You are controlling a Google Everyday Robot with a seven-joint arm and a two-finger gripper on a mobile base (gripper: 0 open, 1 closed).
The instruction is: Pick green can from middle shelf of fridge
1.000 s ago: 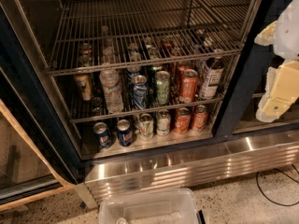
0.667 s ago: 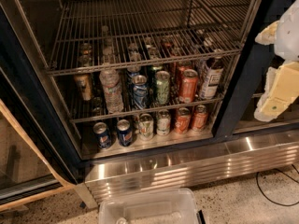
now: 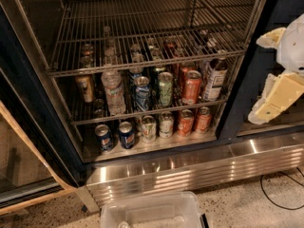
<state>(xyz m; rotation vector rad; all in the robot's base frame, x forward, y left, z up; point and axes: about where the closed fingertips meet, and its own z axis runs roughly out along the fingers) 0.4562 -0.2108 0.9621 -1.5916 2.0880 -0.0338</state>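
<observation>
The fridge (image 3: 28,94) stands open in front of me. The green can (image 3: 165,88) stands upright near the front of the middle shelf (image 3: 95,118), between a blue-and-silver can (image 3: 141,93) and an orange can (image 3: 192,86). My gripper (image 3: 264,78) hangs at the right edge of the view, outside the fridge and in front of its dark right frame. It is well to the right of the green can and about level with it. Its two cream fingers stand apart with nothing between them.
A water bottle (image 3: 114,92), an amber bottle (image 3: 85,87) and a dark labelled bottle (image 3: 214,79) share the middle shelf. The upper wire rack (image 3: 142,66) hangs close above. Several cans stand on the fridge floor (image 3: 142,146). A clear plastic bin (image 3: 152,212) sits below, with a cable (image 3: 280,190) on the ground.
</observation>
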